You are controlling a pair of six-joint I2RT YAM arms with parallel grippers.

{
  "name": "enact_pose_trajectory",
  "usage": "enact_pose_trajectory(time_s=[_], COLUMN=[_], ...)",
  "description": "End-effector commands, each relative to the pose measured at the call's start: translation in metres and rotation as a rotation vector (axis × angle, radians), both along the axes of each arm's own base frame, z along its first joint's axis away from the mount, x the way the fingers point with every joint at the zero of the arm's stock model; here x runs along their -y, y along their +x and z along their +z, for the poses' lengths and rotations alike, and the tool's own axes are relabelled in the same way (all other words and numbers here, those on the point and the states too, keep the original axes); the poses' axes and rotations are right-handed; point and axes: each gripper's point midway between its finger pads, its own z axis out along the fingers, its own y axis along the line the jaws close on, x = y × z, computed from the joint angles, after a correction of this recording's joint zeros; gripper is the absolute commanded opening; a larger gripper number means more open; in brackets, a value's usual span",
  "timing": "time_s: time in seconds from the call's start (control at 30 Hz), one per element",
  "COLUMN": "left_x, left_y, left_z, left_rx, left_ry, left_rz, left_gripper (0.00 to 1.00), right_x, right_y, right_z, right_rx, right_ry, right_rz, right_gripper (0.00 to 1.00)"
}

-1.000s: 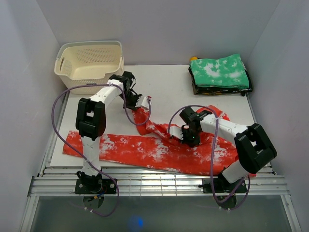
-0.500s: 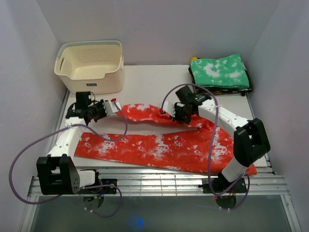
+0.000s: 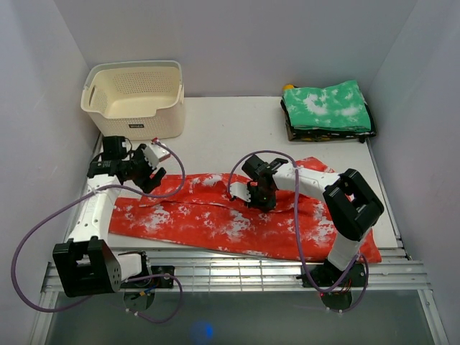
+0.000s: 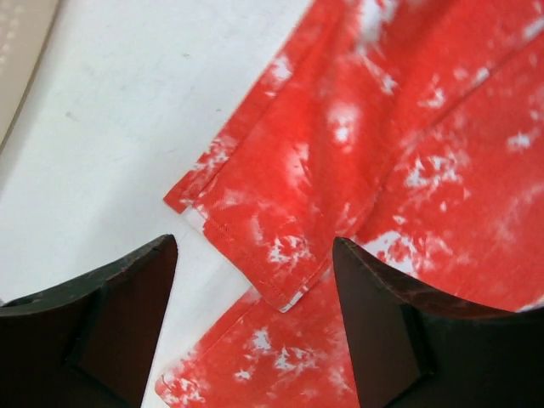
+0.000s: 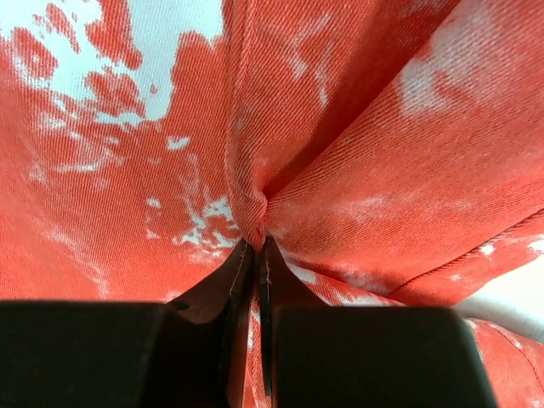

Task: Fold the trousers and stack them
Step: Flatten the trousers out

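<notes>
The trousers (image 3: 237,215) lie along the near table (image 3: 215,122), leg over leg, so the lengthwise fold looks done. The left gripper (image 4: 255,255) hovers with its jaws apart over the hems, while the right gripper (image 3: 253,195) pinches cloth mid-length. Crosswise folds and stacking remain.

One trousers (image 3: 237,219), one basket (image 3: 144,128), one green stack (image 3: 327,106).

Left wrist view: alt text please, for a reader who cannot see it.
The left gripper, jaws open and empty, hovers over a leg hem of the red-orange, white-blotched trousers lying flat on the white table. A cream basket edge shows top left.
</notes>
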Motion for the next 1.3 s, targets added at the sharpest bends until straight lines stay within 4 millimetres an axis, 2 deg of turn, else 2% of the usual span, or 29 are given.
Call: enact_pose_trajectory(time_s=[0.0, 0.03, 0.1, 0.2, 0.23, 0.3, 0.37, 0.43, 0.47, 0.5, 0.53, 0.57, 0.6, 0.67, 0.7, 0.77, 0.8, 0.87, 0.9, 0.93, 0.97, 1.03, 1.07, 1.17, 1.23, 1.27], left_x=[-0.019, -0.025, -0.043, -0.057, -0.059, -0.066, -0.075, -0.075, -0.073, -0.072, -0.069, -0.069, -0.069, -0.069, -0.069, -0.072, -0.072, -0.073, -0.076, -0.079, -0.083, -0.096, -0.104, -0.127, -0.134, -0.137], left_y=[0.012, 0.015, 0.015, 0.013, 0.017, 0.011, 0.012, 0.013, 0.013, 0.014, 0.016, 0.019, 0.023, 0.03, 0.032, 0.039, 0.039, 0.043, 0.044, 0.051, 0.056, 0.066, 0.073, 0.086, 0.087, 0.088], left_z=[-0.007, -0.023, -0.04, -0.064, -0.067, -0.083, -0.093, -0.108, -0.113, -0.122, -0.126, -0.128, -0.129, -0.133, -0.135, -0.138, -0.14, -0.138, -0.134, -0.125, -0.11, -0.091, -0.075, -0.055, -0.059, -0.059], left_rx=[-0.116, -0.197, -0.262, -0.314, -0.304, -0.335, -0.331, -0.367, -0.385, -0.419, -0.43, -0.433, -0.429, -0.43, -0.43, -0.426, -0.437, -0.446, -0.441, -0.409, -0.359, -0.278, -0.222, -0.134, -0.14, -0.141], left_ry=[-0.076, -0.096, -0.076, -0.068, -0.077, -0.054, -0.023, -0.015, -0.021, -0.023, -0.038, -0.043, -0.05, -0.056, -0.056, -0.049, -0.043, -0.041, -0.03, -0.027, -0.027, 0.003, 0.014, 0.057, 0.079, 0.084], left_rz=[0.294, 0.397, 0.529, 0.68, 0.721, 0.772, 0.819, 0.825, 0.829, 0.833, 0.835, 0.833, 0.835, 0.835, 0.837, 0.84, 0.842, 0.84, 0.847, 0.834, 0.833, 0.837, 0.832, 0.839, 0.835, 0.839], left_gripper=[0.8, 0.75, 0.7, 0.72, 0.84, 0.86, 0.86, 0.82, 0.8, 0.76, 0.7, 0.68, 0.66, 0.6, 0.52, 0.4, 0.25, 0.05, 0.0, 0.0, 0.0, 0.0, 0.0, 0.0, 0.0, 0.0], right_x=[0.003, 0.004, 0.005, 0.005, 0.003, 0.0, -0.003, -0.001, -0.003, 0.006, 0.009, 0.016, 0.031, 0.054, 0.078, 0.106, 0.132, 0.159, 0.189, 0.202, 0.227, 0.246, 0.265, 0.283, 0.292, 0.292], right_y=[-0.008, -0.009, -0.01, -0.008, -0.006, 0.0, 0.008, 0.019, 0.028, 0.039, 0.05, 0.054, 0.072, 0.083, 0.097, 0.101, 0.107, 0.107, 0.11, 0.112, 0.109, 0.112, 0.112, 0.118, 0.12, 0.122], right_z=[-0.005, -0.006, -0.006, -0.004, -0.001, 0.007, 0.021, 0.036, 0.052, 0.061, 0.08, 0.086, 0.101, 0.12, 0.129, 0.132, 0.131, 0.124, 0.121, 0.122, 0.114, 0.114, 0.106, 0.092, 0.084, 0.073], right_rx=[-0.022, -0.023, -0.02, -0.009, -0.002, 0.034, 0.076, 0.096, 0.127, 0.132, 0.167, 0.169, 0.179, 0.186, 0.194, 0.179, 0.173, 0.139, 0.127, 0.123, 0.09, 0.072, 0.059, 0.008, -0.029, -0.075], right_ry=[-0.017, -0.02, -0.016, -0.012, -0.005, 0.018, 0.054, 0.097, 0.14, 0.165, 0.211, 0.23, 0.278, 0.322, 0.345, 0.334, 0.336, 0.333, 0.347, 0.352, 0.346, 0.376, 0.376, 0.412, 0.45, 0.461], right_rz=[-0.013, -0.012, -0.02, -0.038, -0.043, -0.066, -0.092, -0.152, -0.177, -0.244, -0.279, -0.316, -0.391, -0.485, -0.568, -0.647, -0.724, -0.793, -0.881, -0.914, -0.984, -1.034, -1.089, -1.153, -1.201, -1.216], right_gripper=[0.08, 0.08, 0.08, 0.09, 0.23, 0.4, 0.64, 0.77, 0.81, 0.85, 0.92, 0.93, 0.93, 0.95, 0.96, 0.97, 0.97, 0.96, 0.96, 0.95, 0.95, 0.93, 0.93, 0.92, 0.91, 0.91])
